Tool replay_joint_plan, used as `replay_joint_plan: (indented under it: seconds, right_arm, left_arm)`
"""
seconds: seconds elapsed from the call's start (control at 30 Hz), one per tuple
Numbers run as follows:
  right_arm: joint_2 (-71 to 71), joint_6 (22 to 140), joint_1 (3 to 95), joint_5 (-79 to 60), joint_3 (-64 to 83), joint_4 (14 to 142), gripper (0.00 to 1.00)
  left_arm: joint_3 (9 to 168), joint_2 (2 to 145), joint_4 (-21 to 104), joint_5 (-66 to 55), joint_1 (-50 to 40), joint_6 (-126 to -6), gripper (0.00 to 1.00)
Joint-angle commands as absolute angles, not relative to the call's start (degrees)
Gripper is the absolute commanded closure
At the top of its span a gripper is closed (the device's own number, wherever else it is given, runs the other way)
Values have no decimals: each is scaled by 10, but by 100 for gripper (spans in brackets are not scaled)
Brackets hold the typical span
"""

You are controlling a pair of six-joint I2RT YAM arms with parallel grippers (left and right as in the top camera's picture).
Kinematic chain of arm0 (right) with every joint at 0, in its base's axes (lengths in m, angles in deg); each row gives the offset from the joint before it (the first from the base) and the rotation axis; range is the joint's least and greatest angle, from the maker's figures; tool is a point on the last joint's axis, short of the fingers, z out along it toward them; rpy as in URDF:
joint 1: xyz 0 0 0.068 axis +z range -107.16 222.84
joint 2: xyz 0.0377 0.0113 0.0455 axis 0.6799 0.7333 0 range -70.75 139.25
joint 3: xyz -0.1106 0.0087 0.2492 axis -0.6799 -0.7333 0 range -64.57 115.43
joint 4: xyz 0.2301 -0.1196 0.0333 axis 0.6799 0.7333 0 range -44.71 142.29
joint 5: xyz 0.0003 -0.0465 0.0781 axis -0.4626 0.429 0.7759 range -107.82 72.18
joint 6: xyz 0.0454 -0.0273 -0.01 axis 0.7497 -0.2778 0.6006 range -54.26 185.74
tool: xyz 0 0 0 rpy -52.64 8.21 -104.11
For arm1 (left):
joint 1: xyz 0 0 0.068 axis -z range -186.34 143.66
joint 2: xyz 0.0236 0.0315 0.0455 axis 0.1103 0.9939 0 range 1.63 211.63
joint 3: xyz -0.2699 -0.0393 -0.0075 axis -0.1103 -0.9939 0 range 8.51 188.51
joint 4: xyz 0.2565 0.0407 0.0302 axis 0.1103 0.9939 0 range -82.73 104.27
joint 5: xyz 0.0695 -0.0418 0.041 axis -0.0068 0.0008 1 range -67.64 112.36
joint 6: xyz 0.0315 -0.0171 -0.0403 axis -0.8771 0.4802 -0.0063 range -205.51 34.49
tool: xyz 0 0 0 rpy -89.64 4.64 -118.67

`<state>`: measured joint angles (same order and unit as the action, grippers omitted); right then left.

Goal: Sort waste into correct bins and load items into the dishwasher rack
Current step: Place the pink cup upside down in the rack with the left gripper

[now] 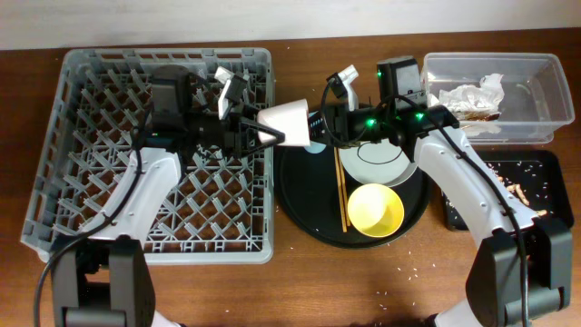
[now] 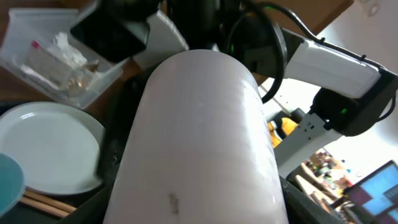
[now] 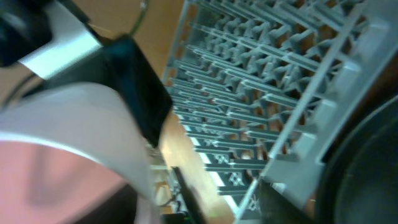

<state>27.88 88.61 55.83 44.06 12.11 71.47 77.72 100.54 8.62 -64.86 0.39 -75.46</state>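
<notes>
1. The small pink cup (image 1: 289,122) is held lying on its side in the air, over the gap between the dishwasher rack (image 1: 91,136) and the round black tray (image 1: 304,195), nearer the far edge of the tabletop (image 1: 300,291).
2. The left tool (image 1: 261,136) is seen pinching the cup's narrow end, with its fingers closed on either side. The cup's wall fills the left wrist view.
3. The right tool (image 1: 316,123) is seen at the cup's wide mouth. The rim and pinkish inside are blurred in the right wrist view, and this tool is spread, not clamped on the rim.
4. The dishwasher rack is placed along the left edge of the tabletop. No dishes are seen in it.
5. The round black tray is set mid-tabletop. On it are found the plate (image 1: 377,165), the yellow bowl (image 1: 376,209) at its near side, and the chopsticks (image 1: 341,191) laid just left of the plate and bowl.
6. The light-blue cup (image 2: 7,183) is seen at the edge of the left wrist view, beside the plate.
7. The clear tub (image 1: 536,91) is placed at the far right corner, with crumpled white paper (image 1: 472,95) inside.
8. The shallow black tray (image 1: 536,173) is set by the right edge, with food scraps (image 1: 519,189) in it.
9. Rice-like crumbs (image 1: 408,268) are scattered near the near edge.
</notes>
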Motion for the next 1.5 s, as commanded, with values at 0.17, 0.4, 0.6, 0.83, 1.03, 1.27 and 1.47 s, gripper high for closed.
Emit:
replay_joint_plan:
  seconds: [0.17, 0.4, 0.6, 0.83, 1.03, 1.27, 1.47]
  right_arm:
    - [276, 855, 536, 118, 141, 875, 2]
    - [251, 820, 475, -4, 191, 995, 1]
    - [251, 821, 473, -59, 191, 1035, 1]
    - [251, 821, 473, -59, 191, 1039, 1]
    - [251, 821, 473, -54, 191, 1039, 1]
    - [256, 862, 519, -33, 191, 944, 4]
    - [333, 968, 576, -58, 191, 809, 22]
  left_arm:
    - [849, 979, 233, -400, -49, -732, 48]
    - [1062, 960, 710, 78, 36, -858, 48]
    - [1063, 967, 908, 184, 112, -782, 48]
    - [899, 967, 843, 236, 173, -701, 52]
    - [819, 968, 710, 232, 173, -701, 36]
    - [867, 967, 723, 230, 172, -701, 8]
    - [980, 967, 671, 208, 171, -701, 5]
